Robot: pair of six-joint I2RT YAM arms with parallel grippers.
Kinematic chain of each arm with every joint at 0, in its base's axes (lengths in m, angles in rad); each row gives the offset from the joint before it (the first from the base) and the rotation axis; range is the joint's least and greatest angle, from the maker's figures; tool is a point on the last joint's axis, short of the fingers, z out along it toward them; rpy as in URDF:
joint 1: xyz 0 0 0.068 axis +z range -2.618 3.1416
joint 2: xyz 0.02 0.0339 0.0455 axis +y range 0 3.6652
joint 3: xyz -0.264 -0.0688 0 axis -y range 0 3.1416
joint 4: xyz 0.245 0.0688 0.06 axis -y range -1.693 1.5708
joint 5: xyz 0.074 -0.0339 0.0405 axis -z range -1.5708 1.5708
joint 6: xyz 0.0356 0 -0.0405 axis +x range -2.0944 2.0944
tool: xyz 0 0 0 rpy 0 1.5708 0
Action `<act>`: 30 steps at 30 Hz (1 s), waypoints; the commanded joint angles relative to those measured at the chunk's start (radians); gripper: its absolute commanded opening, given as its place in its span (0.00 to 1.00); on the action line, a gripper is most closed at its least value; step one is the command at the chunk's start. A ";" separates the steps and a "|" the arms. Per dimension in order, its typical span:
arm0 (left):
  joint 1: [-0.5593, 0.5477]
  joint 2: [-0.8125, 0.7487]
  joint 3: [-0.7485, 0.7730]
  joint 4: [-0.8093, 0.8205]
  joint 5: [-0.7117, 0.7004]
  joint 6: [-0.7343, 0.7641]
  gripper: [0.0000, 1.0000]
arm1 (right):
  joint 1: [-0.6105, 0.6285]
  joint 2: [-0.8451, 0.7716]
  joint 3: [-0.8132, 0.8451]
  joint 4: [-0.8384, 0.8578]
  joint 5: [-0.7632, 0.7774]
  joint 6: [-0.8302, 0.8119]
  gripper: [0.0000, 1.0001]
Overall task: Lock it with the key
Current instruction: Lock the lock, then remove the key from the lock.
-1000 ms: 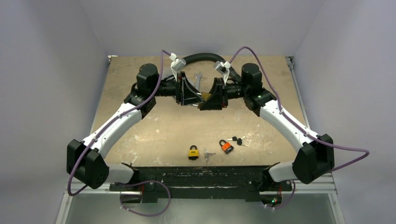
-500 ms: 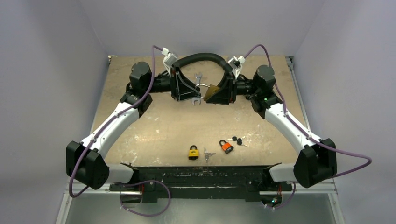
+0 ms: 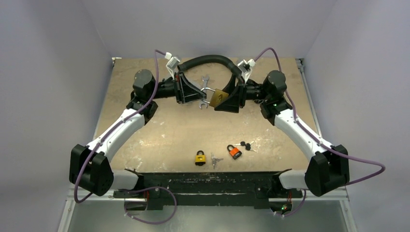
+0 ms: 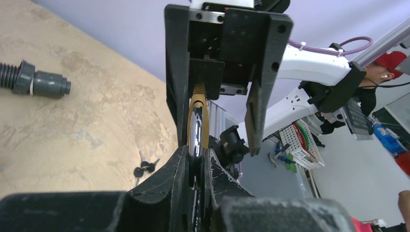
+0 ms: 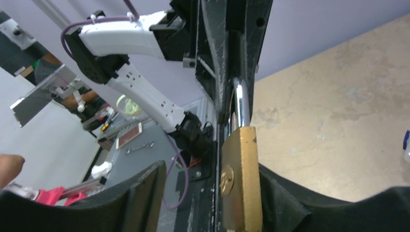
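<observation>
Top cam sits high, above and behind the arm bases [image 3: 123, 180]. It looks down and fwd over the whole table [image 3: 159, 130], from far. Left wrist cam looks along its own fingers [image 4: 169, 186], very near, twds the right gripper [image 4: 217, 145]. Right wrist cam faces the opposite way, equally near. All 3 views share the brass padlock [image 3: 220, 96].

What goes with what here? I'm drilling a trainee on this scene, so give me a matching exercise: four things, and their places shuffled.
Things:
1 brass padlock
2 yellow padlock
3 orange padlock
4 wrench

Places:
A on the table, beside the black keys
B in the air, shackle pinched by the left fingers
C on the table, inside the hose's curve
D on the table, left of the silver key

Pairs: 1-B, 2-D, 3-A, 4-C
</observation>
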 commanded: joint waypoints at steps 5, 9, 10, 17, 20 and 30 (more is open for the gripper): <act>0.058 -0.044 0.047 -0.058 0.035 0.058 0.00 | -0.063 -0.075 0.101 -0.359 -0.008 -0.350 0.69; 0.060 -0.045 0.049 -0.057 0.061 0.053 0.00 | -0.087 -0.078 0.119 -0.485 -0.020 -0.453 0.58; 0.059 -0.045 0.049 -0.057 0.066 0.055 0.00 | -0.087 -0.078 0.123 -0.500 -0.023 -0.463 0.55; 0.059 -0.046 0.048 -0.041 0.079 0.045 0.00 | -0.087 -0.058 0.133 -0.582 -0.026 -0.526 0.45; 0.059 -0.045 0.049 -0.034 0.086 0.036 0.00 | -0.087 -0.043 0.147 -0.657 -0.028 -0.581 0.43; 0.059 -0.038 0.052 -0.031 0.098 0.039 0.00 | -0.087 -0.036 0.163 -0.730 -0.045 -0.645 0.45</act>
